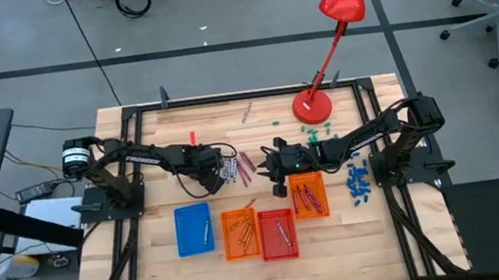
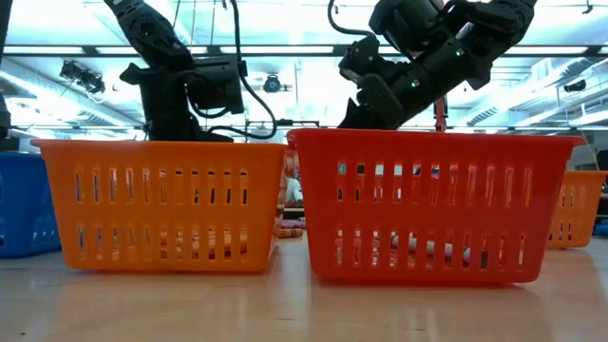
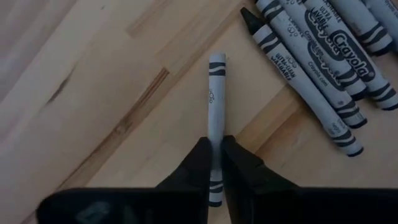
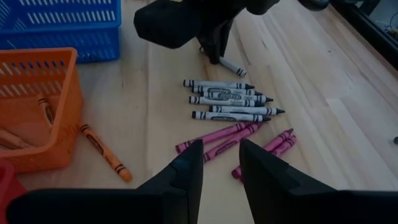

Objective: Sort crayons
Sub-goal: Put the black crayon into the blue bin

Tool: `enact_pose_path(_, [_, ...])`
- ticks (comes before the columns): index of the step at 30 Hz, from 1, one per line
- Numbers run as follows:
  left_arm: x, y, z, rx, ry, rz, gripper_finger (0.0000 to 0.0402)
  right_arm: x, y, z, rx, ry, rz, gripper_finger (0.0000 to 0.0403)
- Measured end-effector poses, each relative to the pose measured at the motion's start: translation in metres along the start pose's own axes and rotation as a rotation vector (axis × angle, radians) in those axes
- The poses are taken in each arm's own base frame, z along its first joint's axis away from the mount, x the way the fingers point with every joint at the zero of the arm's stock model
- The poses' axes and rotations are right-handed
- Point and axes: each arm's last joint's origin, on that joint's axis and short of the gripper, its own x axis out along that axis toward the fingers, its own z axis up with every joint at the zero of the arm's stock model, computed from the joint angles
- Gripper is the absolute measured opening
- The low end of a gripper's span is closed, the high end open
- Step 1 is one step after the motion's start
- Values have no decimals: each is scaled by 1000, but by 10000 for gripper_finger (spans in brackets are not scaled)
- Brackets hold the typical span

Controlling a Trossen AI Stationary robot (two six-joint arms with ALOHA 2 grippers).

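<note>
Pinching a grey-white crayon [image 3: 216,118] between its closed fingers, the left gripper [image 3: 216,177] is holding it low over the table [image 3: 93,93] beside the grey-white crayons [image 4: 230,102], while the right gripper [image 4: 221,163] is hovering open above the magenta crayons [image 4: 239,140].

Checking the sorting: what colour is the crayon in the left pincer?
Grey-white crayon; left wrist view.

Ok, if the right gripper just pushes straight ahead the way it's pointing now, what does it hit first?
Most likely the magenta crayons, which lie just ahead of the open right gripper. Past them comes the row of grey crayons, then the left gripper. Height above the table is hard to judge.
</note>
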Motion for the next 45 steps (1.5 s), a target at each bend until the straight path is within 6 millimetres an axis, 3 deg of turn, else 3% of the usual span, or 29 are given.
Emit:
enact_pose_path(6, [-14,-3,-2,24,-63,-43,28,-1,-1,-2,-18,20,-21,110])
enact_pose_path(15, [-55,-7,0,-4,-235,-173,31,-7,-4,0,-30,41,-81,110])
enact_pose_path(19, [-77,-12,-9,-47,-264,-276,31,-7,-4,-1,-32,48,-82,110])
enact_pose_path(25, [-114,-23,-37,-140,-260,-446,31,-7,-4,-1,-34,57,-82,110])
enact_pose_path(29, [-128,-28,-65,-171,-175,-482,32,-7,-4,-2,-34,59,-82,110])
enact_pose_path(37, [-140,-41,-108,-246,-30,-509,32,-7,-4,-2,-36,65,-82,110])
enact_pose_path(45, [-144,-45,-126,-357,-27,-489,32,-7,-4,-1,-41,53,-81,110])
